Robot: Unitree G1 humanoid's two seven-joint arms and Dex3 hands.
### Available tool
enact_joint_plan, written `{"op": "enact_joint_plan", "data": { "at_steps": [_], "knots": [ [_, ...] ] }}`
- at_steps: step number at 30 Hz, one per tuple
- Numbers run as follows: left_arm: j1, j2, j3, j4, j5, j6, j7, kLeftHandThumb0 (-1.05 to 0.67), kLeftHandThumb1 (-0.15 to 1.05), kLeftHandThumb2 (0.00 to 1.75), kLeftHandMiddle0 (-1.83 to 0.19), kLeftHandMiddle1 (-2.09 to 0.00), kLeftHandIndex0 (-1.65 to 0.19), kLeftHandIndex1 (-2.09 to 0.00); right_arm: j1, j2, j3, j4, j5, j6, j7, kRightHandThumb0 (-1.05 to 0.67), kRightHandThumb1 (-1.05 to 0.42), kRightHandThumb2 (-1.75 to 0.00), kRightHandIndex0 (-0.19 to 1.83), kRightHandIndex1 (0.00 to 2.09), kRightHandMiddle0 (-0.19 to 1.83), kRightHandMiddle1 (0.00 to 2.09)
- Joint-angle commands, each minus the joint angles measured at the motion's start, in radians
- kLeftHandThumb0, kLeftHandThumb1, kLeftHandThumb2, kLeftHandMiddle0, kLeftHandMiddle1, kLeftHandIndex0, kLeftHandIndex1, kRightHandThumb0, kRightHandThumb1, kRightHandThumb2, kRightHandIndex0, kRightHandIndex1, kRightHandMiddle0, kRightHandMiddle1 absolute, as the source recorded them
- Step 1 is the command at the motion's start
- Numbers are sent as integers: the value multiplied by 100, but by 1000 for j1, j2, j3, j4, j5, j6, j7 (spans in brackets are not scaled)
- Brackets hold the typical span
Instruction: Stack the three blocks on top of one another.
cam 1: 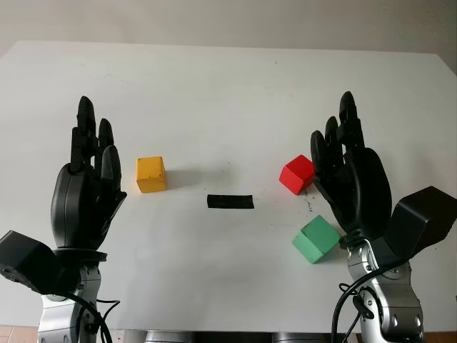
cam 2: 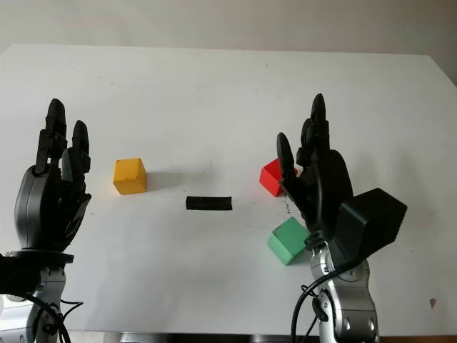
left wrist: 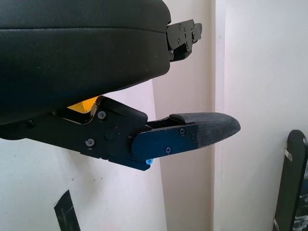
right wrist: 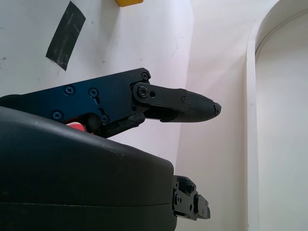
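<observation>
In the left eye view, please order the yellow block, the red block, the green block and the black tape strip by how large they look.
1. Green cube block, largest; it sits nearest the camera, so unsure.
2. Yellow cube block and red cube block: alike; the red one is partly hidden by the right hand.
3. Black tape strip: long but thin.

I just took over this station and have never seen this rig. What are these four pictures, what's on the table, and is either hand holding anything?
It is a humanoid robot with two black three-finger hands. Two pictures come from the stereo camera on its head, looking down at the white table. The other two come from cameras at each wrist, very close to that hand's own shell and fingers.

On the table lie three separate blocks: a yellow block near the left hand, and a red block and a green block near the right hand. A strip of black tape sits in the middle. Both hands are open and hold nothing, raised over the table's near edge. Nothing is stacked.
</observation>
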Motion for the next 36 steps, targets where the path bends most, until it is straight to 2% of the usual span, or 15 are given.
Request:
{"op": "enact_joint_plan", "data": {
  "at_steps": [1, 8, 11, 14, 16, 18, 20, 22, 25, 30, 36],
  "knots": [
    [8, 2, -6, -7, 11, 8, 6, -70, 105, 54, 16, -5, 18, -5, 6, -8, 1, -16, -3, 4, 1, -55, -105, -51, -19, 0, -19, 0],
    [-4, -13, -29, 20, 31, 12, 22, -70, 105, 56, 17, -5, 18, -5, -15, -21, -4, 13, -5, 15, 10, -56, -105, -50, -19, 0, -19, 0],
    [-3, -22, -39, 23, 42, 14, 31, -71, 105, 56, 17, -5, 18, -6, -26, -69, -46, 24, 31, -7, 67, -54, -105, -46, -19, 0, -19, 0],
    [4, -25, -46, 15, 48, 15, 38, -71, 105, 57, 18, -5, 19, -5, -87, -179, -88, 58, -4, -47, 121, -56, -105, -38, -19, 0, -17, 2],
    [10, -24, -48, 12, 46, 7, 34, -71, 105, 58, 18, -5, 19, -5, -185, -288, -136, 138, 7, -87, 193, -60, -104, -22, -17, 2, -13, 5],
    [12, -25, -48, 14, 33, 3, 24, -70, 105, 58, 19, -5, 19, -4, -255, -356, -163, 186, 17, -94, 237, -61, -101, -10, -13, 5, -8, 7],
    [11, -28, -48, 17, 22, 1, 17, -70, 105, 58, 19, -5, 19, -4, -325, -431, -159, 248, 1, -111, 293, -61, -99, -7, -11, 6, -6, 8],
    [13, -32, -51, 14, 23, 4, 22, -70, 105, 56, 19, -5, 19, -3, -403, -518, -137, 319, -41, -140, 353, -67, -92, -3, -7, 8, 5, 14],
    [16, -32, -51, 18, 32, -8, 22, -70, 105, 58, 19, -5, 19, -2, -470, -602, -105, 388, -91, -176, 420, -68, -86, -2, -2, 10, 13, 18],
    [31, -25, -44, 5, 40, -10, 23, -70, 105, 58, 18, -6, 19, -3, -524, -686, -56, 477, -152, -252, 505, -66, -82, -3, 3, 11, 22, 20],
    [36, -18, -35, -5, 31, -2, 17, -70, 105, 57, 18, -6, 19, -4, -573, -759, 48, 557, -310, -418, 536, -63, -77, -5, 5, 8, 34, 17]
  ]
}}
